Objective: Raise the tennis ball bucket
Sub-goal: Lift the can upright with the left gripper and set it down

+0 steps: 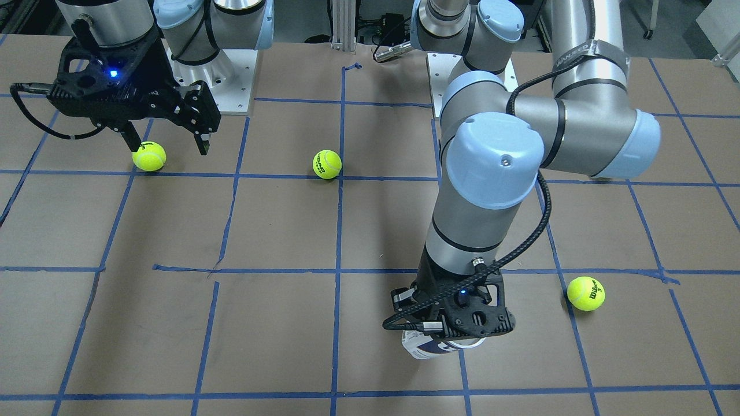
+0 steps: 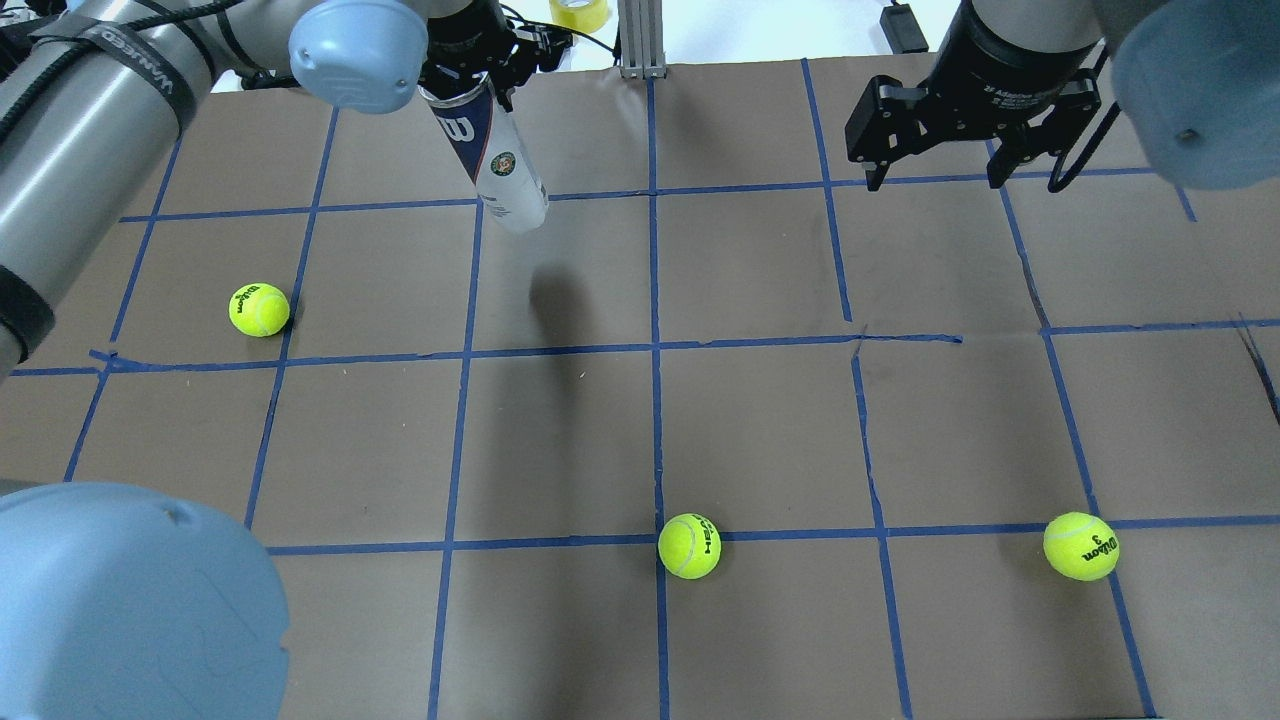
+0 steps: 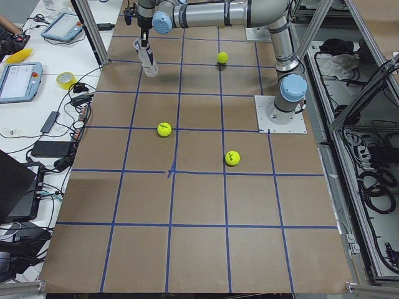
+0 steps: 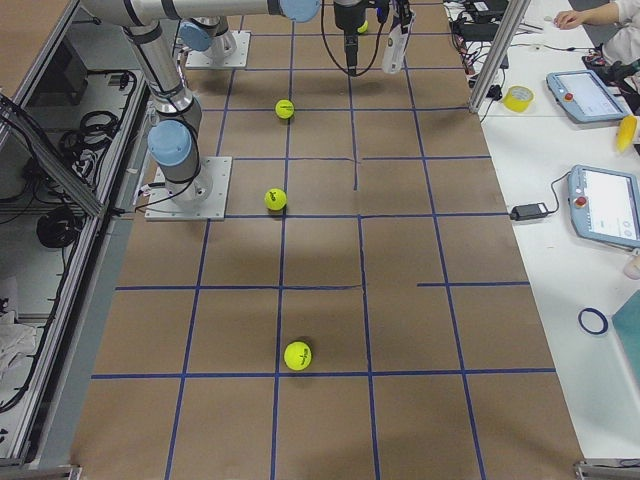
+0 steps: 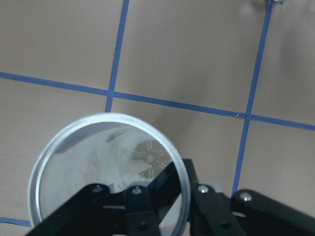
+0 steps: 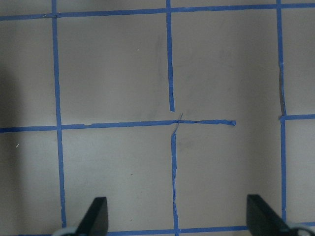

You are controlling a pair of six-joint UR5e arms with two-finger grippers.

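Brown gridded tabletop (image 2: 760,430) below: my left pincer (image 2: 462,80) clamps the tennis ball bucket (image 2: 500,165) by its top, hanging clear. My right pincer (image 2: 937,182) gapes wide, empty.

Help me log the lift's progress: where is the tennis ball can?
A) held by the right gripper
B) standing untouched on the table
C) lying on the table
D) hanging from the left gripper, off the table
D: the left gripper is shut on the top of the tennis ball can, which hangs apart from its shadow on the table; the right gripper is open, empty.
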